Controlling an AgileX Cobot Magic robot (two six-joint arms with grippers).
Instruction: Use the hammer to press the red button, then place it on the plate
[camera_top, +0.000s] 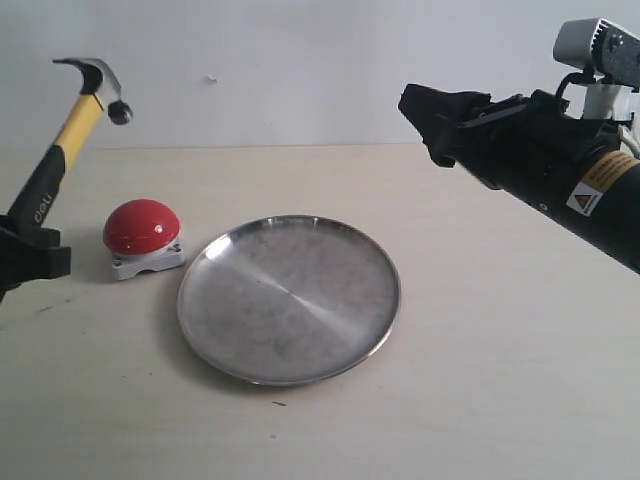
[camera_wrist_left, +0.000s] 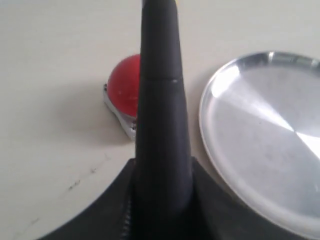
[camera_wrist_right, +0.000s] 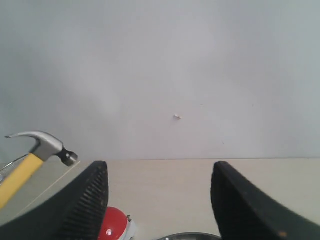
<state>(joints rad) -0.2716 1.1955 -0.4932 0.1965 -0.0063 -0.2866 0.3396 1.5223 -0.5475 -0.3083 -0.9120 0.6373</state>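
Note:
My left gripper (camera_top: 25, 255) at the far left is shut on the black grip of the hammer (camera_top: 78, 120). The yellow shaft slants up and its grey head stands high above the table, up and to the left of the red button (camera_top: 142, 228). The button sits on its white base just left of the silver plate (camera_top: 290, 298), which holds nothing. In the left wrist view the hammer handle (camera_wrist_left: 160, 125) rises from my left gripper (camera_wrist_left: 160, 200) and hides part of the button (camera_wrist_left: 125, 92). My right gripper (camera_top: 425, 115) hangs open and empty above the table at the right.
A pale wooden tabletop (camera_top: 480, 380) runs to a plain white wall behind. In the right wrist view, the hammer head (camera_wrist_right: 45, 146), button (camera_wrist_right: 112, 227) and plate rim (camera_wrist_right: 190, 236) show past the right gripper (camera_wrist_right: 160, 167).

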